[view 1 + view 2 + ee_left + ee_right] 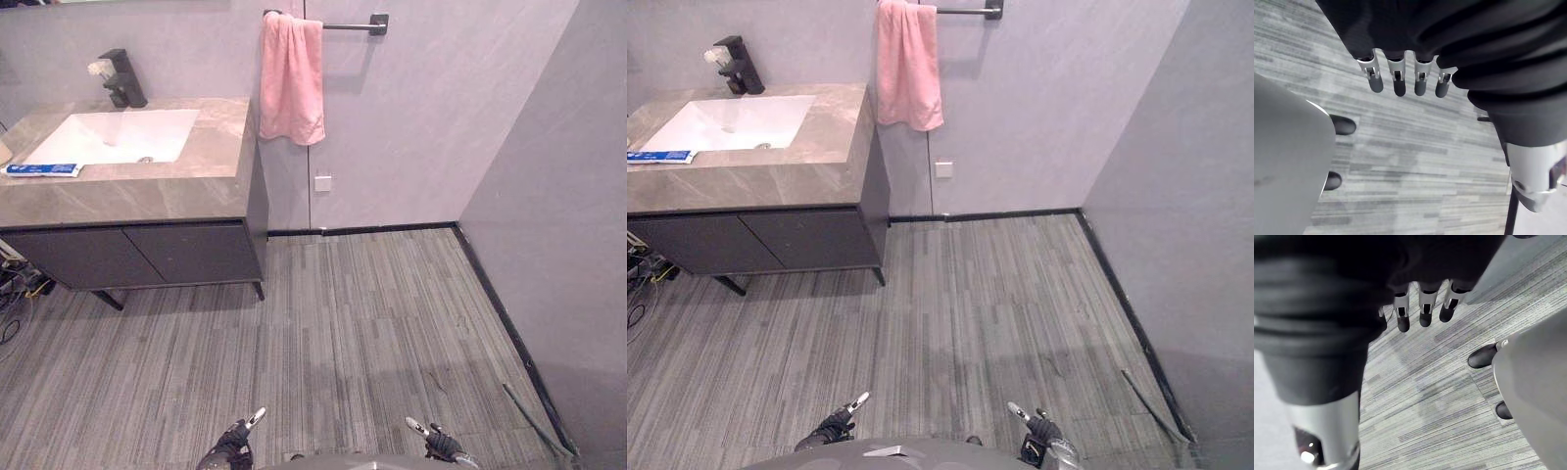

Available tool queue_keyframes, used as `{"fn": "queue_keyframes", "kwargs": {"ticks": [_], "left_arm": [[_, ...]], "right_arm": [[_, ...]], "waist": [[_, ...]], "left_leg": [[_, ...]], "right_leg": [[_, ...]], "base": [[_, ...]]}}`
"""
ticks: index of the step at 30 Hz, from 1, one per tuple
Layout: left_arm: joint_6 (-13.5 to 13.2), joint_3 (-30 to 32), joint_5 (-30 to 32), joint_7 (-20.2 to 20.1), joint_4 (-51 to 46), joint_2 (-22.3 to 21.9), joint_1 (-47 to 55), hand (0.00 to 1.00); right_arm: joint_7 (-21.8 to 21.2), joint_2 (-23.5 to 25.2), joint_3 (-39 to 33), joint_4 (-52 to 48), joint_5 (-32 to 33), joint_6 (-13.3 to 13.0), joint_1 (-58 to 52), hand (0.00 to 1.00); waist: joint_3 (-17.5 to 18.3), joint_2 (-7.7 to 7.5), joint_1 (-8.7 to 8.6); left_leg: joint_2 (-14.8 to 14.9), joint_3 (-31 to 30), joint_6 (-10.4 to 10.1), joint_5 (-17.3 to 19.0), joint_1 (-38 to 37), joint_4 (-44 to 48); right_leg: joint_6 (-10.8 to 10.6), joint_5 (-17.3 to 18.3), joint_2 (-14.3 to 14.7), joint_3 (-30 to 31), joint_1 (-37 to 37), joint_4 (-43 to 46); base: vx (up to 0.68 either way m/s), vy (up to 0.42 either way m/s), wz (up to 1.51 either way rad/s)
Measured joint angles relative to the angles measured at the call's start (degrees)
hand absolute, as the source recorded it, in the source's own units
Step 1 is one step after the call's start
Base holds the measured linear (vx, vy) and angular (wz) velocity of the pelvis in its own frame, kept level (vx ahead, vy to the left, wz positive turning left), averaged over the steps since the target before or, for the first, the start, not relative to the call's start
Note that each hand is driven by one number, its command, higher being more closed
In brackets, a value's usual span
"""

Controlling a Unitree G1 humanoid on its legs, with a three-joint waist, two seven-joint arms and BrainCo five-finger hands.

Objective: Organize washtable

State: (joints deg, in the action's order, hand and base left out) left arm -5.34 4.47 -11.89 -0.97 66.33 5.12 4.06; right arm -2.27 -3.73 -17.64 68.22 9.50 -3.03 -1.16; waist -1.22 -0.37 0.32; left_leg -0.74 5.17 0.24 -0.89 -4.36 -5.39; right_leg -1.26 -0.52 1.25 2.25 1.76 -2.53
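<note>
A washtable (147,201) with a grey stone top and dark cabinet stands at the far left against the wall. It holds a white sink (113,135) with a dark tap (121,78) behind it. A blue and white tube (41,169) lies flat on the top by the sink's near left corner. A pink towel (291,78) hangs from a wall bar (353,25) just right of the washtable. My left hand (238,437) and right hand (436,440) hang low over the floor, far from the washtable. Both are open with straight fingers (1396,81), holding nothing.
Grey striped carpet floor (372,333) stretches between me and the washtable. A grey wall (558,225) closes the right side, with a dark skirting along its foot. A small white socket plate (322,183) sits on the back wall. Cables lie under the washtable's left end.
</note>
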Motion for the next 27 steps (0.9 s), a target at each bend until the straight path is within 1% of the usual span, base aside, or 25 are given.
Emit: {"fn": "queue_keyframes", "kwargs": {"ticks": [6, 10, 11, 12, 13, 14, 15, 16, 17, 18, 19, 20, 21, 22, 23, 24, 25, 26, 27], "left_arm": [[-0.03, -0.01, -0.06, 0.01, -0.03, 0.02, 0.00, 0.00], [-0.17, -0.07, -0.24, 0.12, -0.15, 0.20, -0.14, 0.00], [-0.20, -0.08, -0.25, 0.15, -0.23, 0.25, -0.25, 0.00], [-0.20, -0.08, -0.25, 0.18, -0.24, 0.29, -0.36, 0.00], [-0.07, -0.08, -0.26, 0.26, -0.10, 0.36, -0.96, 0.00], [-0.06, -0.06, -0.26, 0.30, -0.25, 0.43, -1.32, 0.00], [-0.04, 0.48, -0.27, 0.41, -1.32, 0.13, -1.86, 0.00], [-0.04, 0.74, -0.28, 0.40, -1.59, -0.02, -1.93, 0.00], [0.00, 1.48, -0.49, 0.45, -1.72, 0.08, -1.91, 0.00], [0.01, 2.46, -0.67, 0.47, -1.84, -0.19, -1.88, 0.00], [0.02, 2.61, -0.67, 0.52, -1.84, -0.26, -1.88, 0.00], [0.06, 2.59, -0.65, 0.51, -1.73, -0.39, -1.91, 0.00], [0.09, 2.54, -0.65, 0.50, -1.39, -0.49, -2.22, 0.00], [0.13, 2.44, -0.65, 0.50, -1.19, -0.46, -2.53, 0.00], [0.17, 2.38, -0.62, 0.50, -1.14, -0.41, -2.80, 0.00], [0.20, 2.39, -0.59, 0.50, -1.13, -0.29, -3.17, 0.00], [0.23, 2.40, -0.30, 0.47, -1.11, -0.26, -4.23, 0.00], [0.22, 2.50, -0.10, 0.44, -1.16, -0.30, -4.75, 0.00], [0.22, 2.97, -0.09, 0.39, -1.21, -0.40, -4.76, 0.00]], "right_arm": [[0.01, 0.00, 0.11, 0.00, 0.00, 0.00, 0.05, 0.00], [0.02, -0.05, 0.23, -0.01, 0.06, 0.01, 0.69, 0.00], [0.03, -0.09, 0.00, -0.03, 0.12, 0.02, 1.00, 0.00], [0.08, -0.09, -0.13, -0.03, 0.45, 0.02, 0.99, 0.00], [0.14, -0.04, -0.61, -0.05, 0.63, 0.02, 0.94, 0.00], [0.19, 0.15, -1.01, -0.16, 0.69, 0.02, 0.90, 0.00], [0.34, 0.17, -0.98, -0.71, 0.76, 0.00, 0.94, 0.00], [0.43, 0.49, -0.79, -1.20, 0.93, -0.08, 1.24, 0.00], [0.42, 0.49, -0.43, -2.09, 2.61, -0.19, 1.37, 0.00], [0.56, 0.51, -0.49, -2.16, 3.04, -0.18, 1.38, 0.00], [0.55, 0.53, -0.49, -2.20, 3.04, -0.20, 1.49, 0.00], [0.55, 0.52, -0.55, -2.28, 3.04, -0.29, 1.82, 0.00], [0.57, 0.57, -1.43, -2.20, 3.03, -0.41, 2.14, 0.00], [0.59, 0.57, -1.93, -2.02, 3.03, -0.41, 2.33, 0.00], [0.70, 0.59, -2.65, -1.51, 3.03, -0.39, 2.48, 0.00], [0.94, 0.58, -3.52, -0.94, 3.13, -0.40, 2.70, 0.00], [1.12, 0.55, -4.86, -0.67, 3.11, -0.30, 2.77, 0.00], [1.23, 0.53, -5.49, -0.60, 3.09, -0.02, 2.62, 0.00], [1.21, 0.54, -6.42, -0.47, 3.07, 0.06, 1.99, 0.00]], "waist": [[-0.04, -0.06, 0.02], [-0.34, -0.16, 0.04], [-0.72, -0.16, -0.07], [-0.99, -0.60, -0.20], [-1.40, -0.76, -0.47], [-2.11, -1.16, -0.42], [-3.63, -1.50, 0.09], [-4.26, -1.22, 0.13], [-4.94, -1.45, -0.03], [-4.98, -1.64, 0.15], [-4.99, -1.70, 0.18], [-5.02, -1.62, 0.02], [-5.05, -1.35, -0.32], [-5.26, -1.22, -0.59], [-5.43, -1.15, -1.02], [-5.63, -1.35, -1.45], [-6.69, -1.82, -1.58], [-7.30, -2.14, -1.67], [-7.30, -2.42, -2.13]], "left_leg": [[0.00, 0.05, 0.01, 0.01, 0.21, -0.02], [-0.14, -0.14, 0.03, 0.02, 2.31, 0.00], [-0.33, -0.60, 0.09, 0.38, 2.63, 0.02], [-0.61, -0.84, 0.47, 0.65, 2.75, 0.04], [-1.34, -1.55, 0.79, 0.89, 2.67, 0.53], [-1.92, -1.57, 1.71, 1.74, 2.34, 1.16], [-2.04, -1.41, 2.17, 2.86, 1.84, 1.53], [-2.07, -1.45, 2.28, 3.43, 1.96, 2.37], [-2.03, -1.40, 2.82, 4.40, 1.15, 3.58], [-1.83, -1.10, 3.06, 5.08, -0.25, 3.34], [-1.75, -0.89, 3.05, 5.42, -0.62, 3.18], [-1.44, -0.54, 3.13, 6.26, -0.86, 3.14], [-0.59, -0.42, 2.82, 7.10, -0.99, 3.32], [-0.15, -0.42, 2.49, 7.38, -0.97, 3.32], [0.34, -0.59, 1.98, 7.86, -1.08, 3.38], [0.55, -0.91, 1.30, 8.41, -1.42, 3.07], [0.53, -1.11, 0.23, 9.45, -2.89, 2.69], [0.54, -1.50, -0.41, 10.84, -4.23, 2.80], [0.99, -2.42, -1.27, 13.57, -5.46, 4.04]], "right_leg": [[-0.01, 0.01, 0.00, 0.07, -0.23, 0.01], [-0.16, 0.39, -0.08, 0.01, -2.62, 1.15], [-0.35, 2.15, -0.22, -0.39, -4.26, 4.32], [-0.62, 3.44, -0.51, -0.92, -5.32, 6.52], [-1.40, 6.25, -1.53, -1.99, -6.86, 11.43], [-2.86, 8.09, -2.64, -2.81, -7.90, 16.00], [-3.92, 8.95, -3.28, -3.04, -12.09, 26.79], [-3.92, 8.90, -3.63, -3.06, -14.97, 32.88], [-3.15, 9.50, -4.25, -3.05, -19.11, 42.02], [-2.47, 10.58, -5.00, -3.39, -21.36, 45.71], [-2.47, 10.91, -5.58, -3.98, -22.05, 45.50], [-2.52, 10.80, -6.34, -5.72, -23.08, 41.67], [-2.49, 9.93, -6.39, -7.27, -23.60, 34.03], [-2.66, 8.77, -6.22, -8.31, -23.68, 29.54], [-2.73, 5.91, -5.71, -9.14, -23.60, 21.81], [-3.34, 2.07, -5.45, -9.32, -23.40, 14.32], [-3.64, -1.54, -5.59, -9.03, -22.87, 7.45], [-3.83, -2.54, -5.62, -8.40, -22.55, 5.25], [-3.41, -2.69, -5.70, -7.56, -22.55, 6.18]], "base": [[0.00, 0.000, 0.00], [-0.01, 0.007, 0.01], [0.01, 0.031, 0.12], [0.01, 0.055, 0.35], [0.03, 0.062, 0.49], [-0.02, 0.080, 0.43], [-0.06, 0.077, 0.21], [-0.09, 0.102, 0.16], [-0.05, 0.125, 0.15], [-0.05, 0.125, 0.09], [-0.13, 0.120, -0.16], [-0.22, 0.105, -0.26], [-0.24, 0.097, -0.26], [-0.23, 0.083, -0.19], [-0.22, 0.056, -0.09], [-0.22, 0.030, -0.03], [-0.13, -0.039, 0.07], [0.02, -0.179, 0.27], [0.18, -0.282, 0.43]]}}
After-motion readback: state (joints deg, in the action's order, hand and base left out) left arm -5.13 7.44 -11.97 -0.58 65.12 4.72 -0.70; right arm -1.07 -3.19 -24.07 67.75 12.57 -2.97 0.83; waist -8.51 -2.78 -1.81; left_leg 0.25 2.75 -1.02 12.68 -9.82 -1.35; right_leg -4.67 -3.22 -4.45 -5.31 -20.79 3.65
